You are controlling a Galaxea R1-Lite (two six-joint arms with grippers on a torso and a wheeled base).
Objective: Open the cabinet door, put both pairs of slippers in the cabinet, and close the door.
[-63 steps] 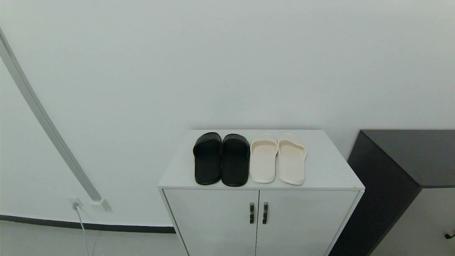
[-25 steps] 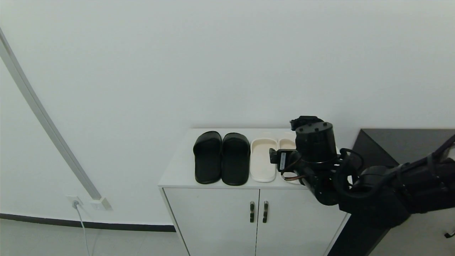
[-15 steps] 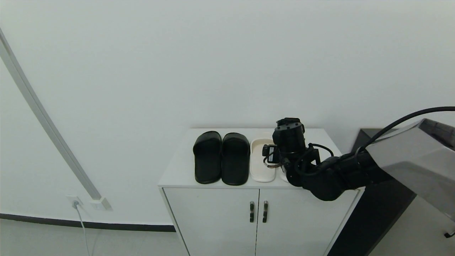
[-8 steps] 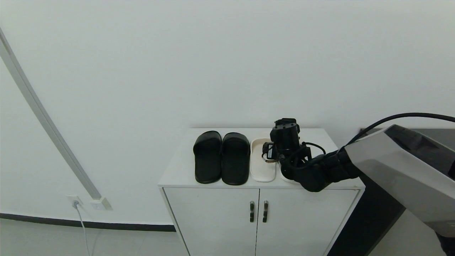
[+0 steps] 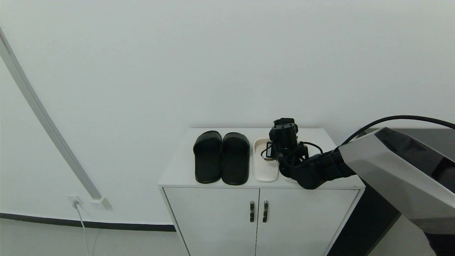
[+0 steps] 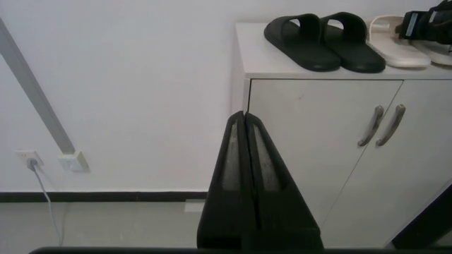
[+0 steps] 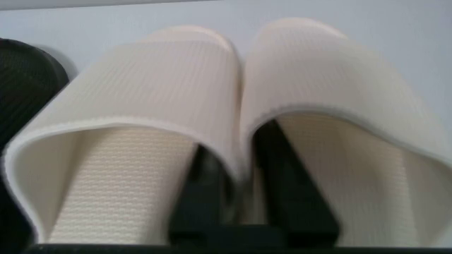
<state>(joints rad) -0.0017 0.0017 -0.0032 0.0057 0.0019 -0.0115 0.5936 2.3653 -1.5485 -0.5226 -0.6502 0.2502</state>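
Note:
A white cabinet (image 5: 177, 176) with both doors closed and two dark handles (image 5: 258, 212) carries a black pair of slippers (image 5: 221, 158) and a white pair (image 5: 265, 164) side by side on top. My right gripper (image 5: 283, 139) is down on the white pair. In the right wrist view its fingers (image 7: 289, 187) sit one inside each white slipper (image 7: 141, 92), with the gripper (image 7: 244, 173) closing on the two adjoining strap edges. My left gripper (image 6: 244, 120) is shut on nothing, low in front of the cabinet's left side (image 6: 311, 141).
A dark cabinet (image 5: 382, 217) stands right beside the white one. The wall is close behind the slippers. A slanted cable duct (image 5: 42, 113) and a wall socket with a cord (image 5: 75, 204) are at the left, near the floor.
My right arm came in from the right and lowered onto the white pair. In the last half second the left white slipper shifted slightly right, towards its mate.

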